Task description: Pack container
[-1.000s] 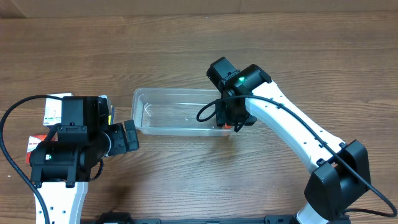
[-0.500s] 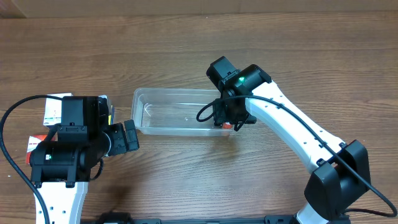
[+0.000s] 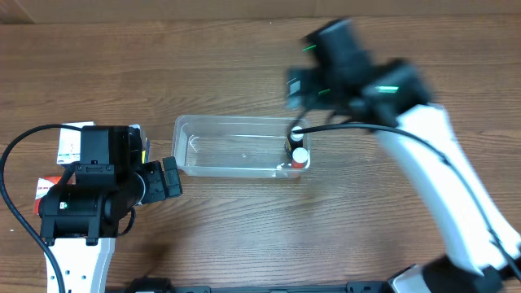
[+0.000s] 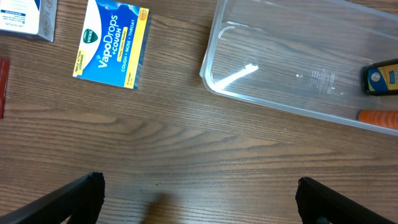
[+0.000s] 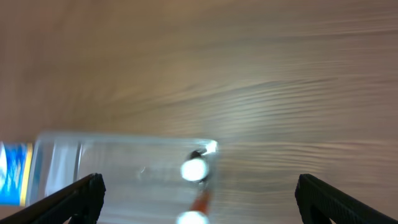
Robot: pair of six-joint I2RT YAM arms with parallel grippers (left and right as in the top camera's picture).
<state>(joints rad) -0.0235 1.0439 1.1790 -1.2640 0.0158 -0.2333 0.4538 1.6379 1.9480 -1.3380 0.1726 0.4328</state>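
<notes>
The clear container [image 3: 232, 148] lies mid-table. Its right end holds a small dark bottle [image 3: 299, 135] with a white cap and an orange tube [image 3: 300, 159]. The left wrist view shows the same bottle [image 4: 380, 78] and tube [image 4: 378, 116] inside the container [image 4: 292, 68]. My right gripper [image 3: 298, 85], blurred, hangs open above and behind that end of the tub. Its wrist view looks down on the container [image 5: 118, 171] and a white cap [image 5: 194, 169], with nothing between the fingers [image 5: 78, 196]. My left gripper [image 3: 170, 177] is open and empty by the tub's left end.
A blue and yellow VapoDrops box [image 4: 112, 43] lies left of the container. A white box [image 3: 75, 145] and a red pack [image 3: 45, 192] sit beside the left arm. Bare wood lies in front of the left gripper [image 4: 199, 208].
My right gripper has opened and pulled up and back from the container's right end, uncovering the dark bottle and orange tube there. The left arm has not moved.
</notes>
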